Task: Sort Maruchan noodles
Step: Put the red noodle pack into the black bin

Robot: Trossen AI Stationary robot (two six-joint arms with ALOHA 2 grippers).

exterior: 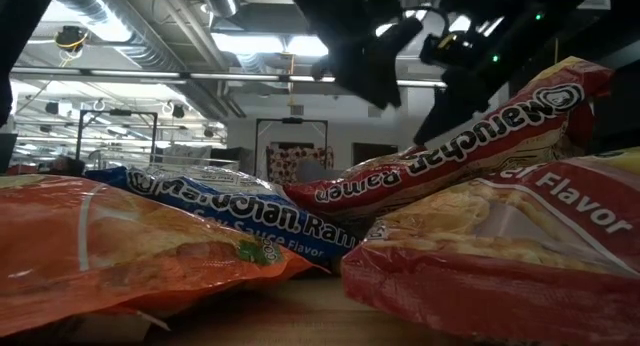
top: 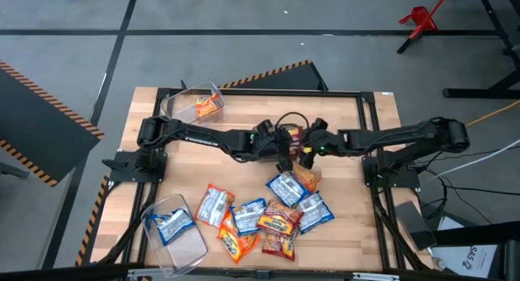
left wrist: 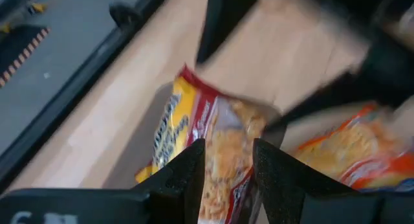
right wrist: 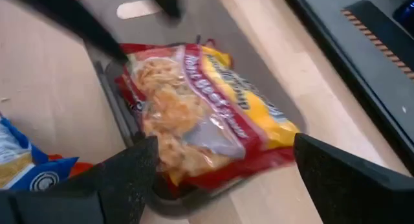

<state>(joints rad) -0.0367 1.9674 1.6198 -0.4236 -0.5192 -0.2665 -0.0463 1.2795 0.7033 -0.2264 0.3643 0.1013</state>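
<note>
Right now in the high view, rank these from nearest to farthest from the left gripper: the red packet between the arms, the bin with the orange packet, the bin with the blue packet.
1. The red packet, at table centre, right at the left gripper.
2. The bin with the orange packet, at the far left.
3. The bin with the blue packet, at the near left corner.

Setting: an industrial lab or workshop. Grey concrete floor [top: 244, 62] with hazard-striped tape [top: 32, 78]; exposed ceiling ducts [exterior: 130, 36] and strip lights [exterior: 260, 44] overhead. A wooden table [top: 382, 118] stands on a black frame, cables [top: 479, 163] trailing beside it.
</note>
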